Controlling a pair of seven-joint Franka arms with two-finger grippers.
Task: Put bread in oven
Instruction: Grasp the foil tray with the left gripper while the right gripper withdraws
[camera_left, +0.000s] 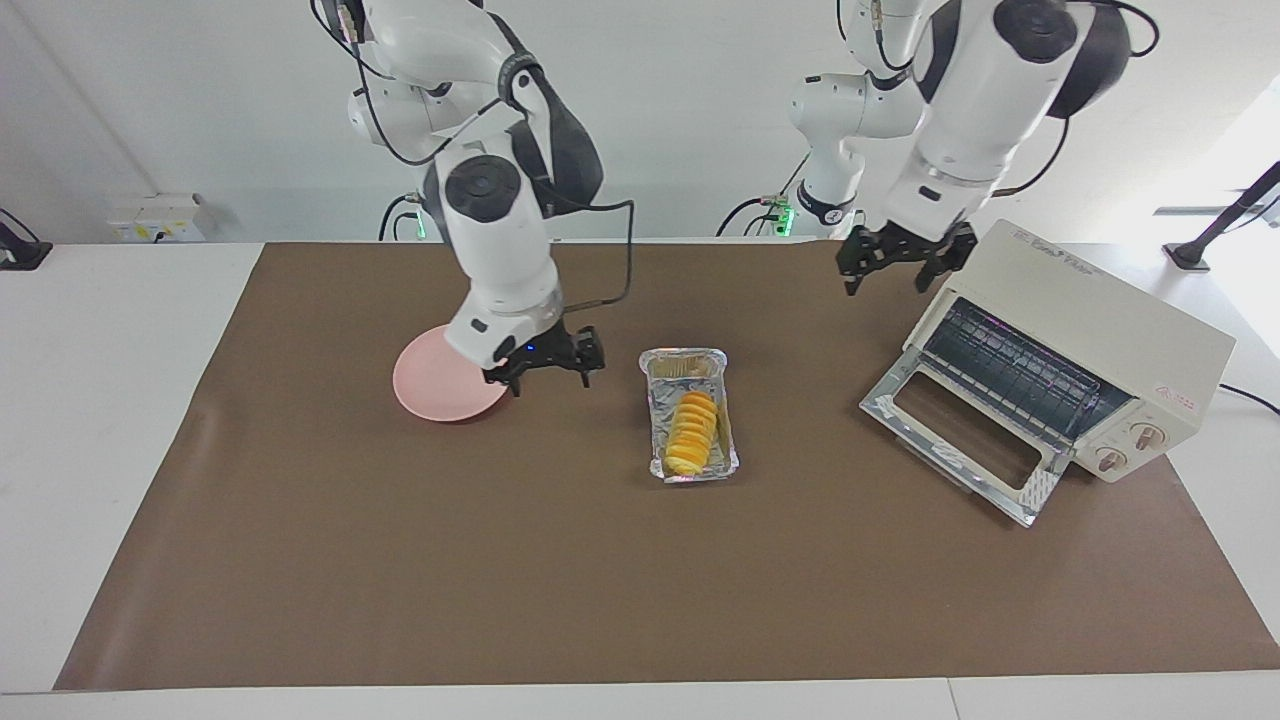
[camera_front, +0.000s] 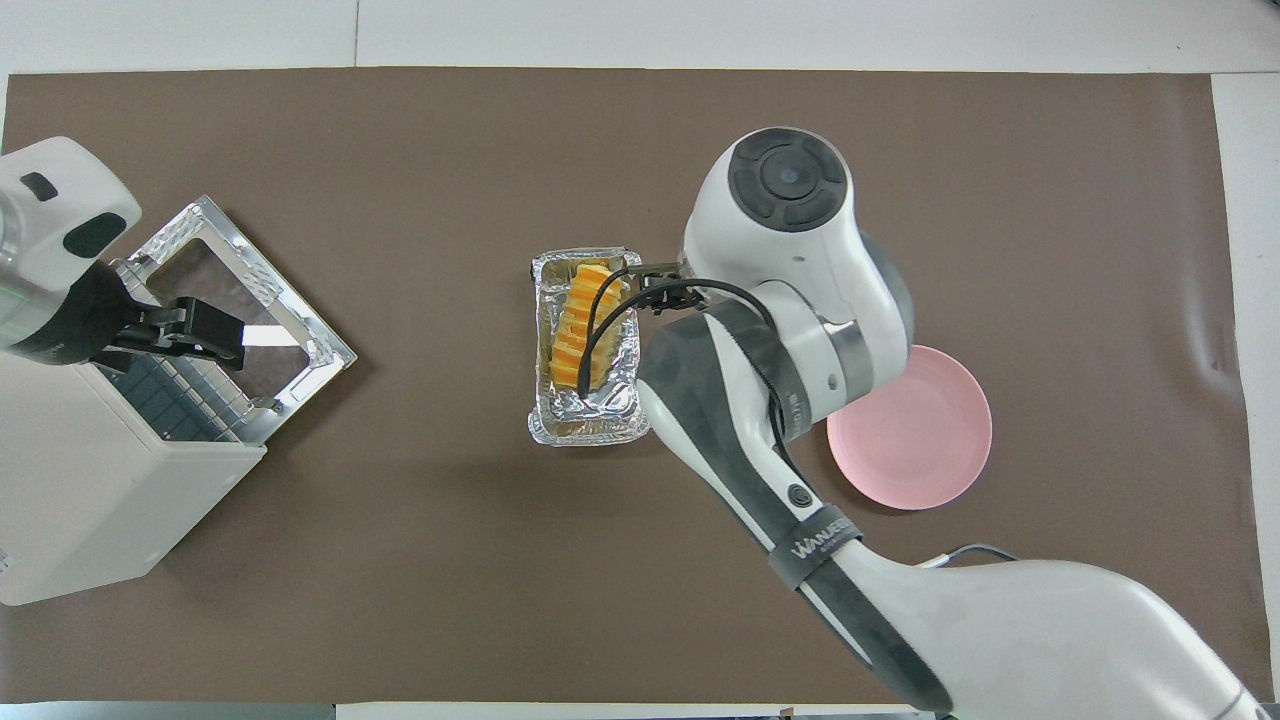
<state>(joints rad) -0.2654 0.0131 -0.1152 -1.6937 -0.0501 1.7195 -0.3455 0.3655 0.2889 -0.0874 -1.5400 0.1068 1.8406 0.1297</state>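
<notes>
I have the small golden, ridged loaf of bread (camera_left: 692, 433) lying lengthwise in a crinkled silver foil tray (camera_left: 655, 402) near the middle of the brown table mat (camera_left: 400, 560), untouched by either arm. My right gripper (camera_left: 548, 366) hangs just beside the tray toward the right arm's end of the table, short of the round pink plate (camera_left: 425, 385), fingers spread and holding nothing. My left gripper (camera_left: 895, 262) hovers over the corner of the boxy cream-white toaster oven (camera_left: 1120, 335), which stands toward the left arm's end from the tray with its glass door (camera_left: 960, 435) dropped open and the wire rack exposed; those fingers are also spread and empty. I judge the loaf light and soft, its slice-like ridges likely to crush or split apart under a hard pinch — so I would close gently across its narrow width near mid-length, where the weight balances. The tray walls sit close along both sides of the loaf, leaving little room for the fingers, and the thin foil looks flimsy enough to snag or lift with the bread.
</notes>
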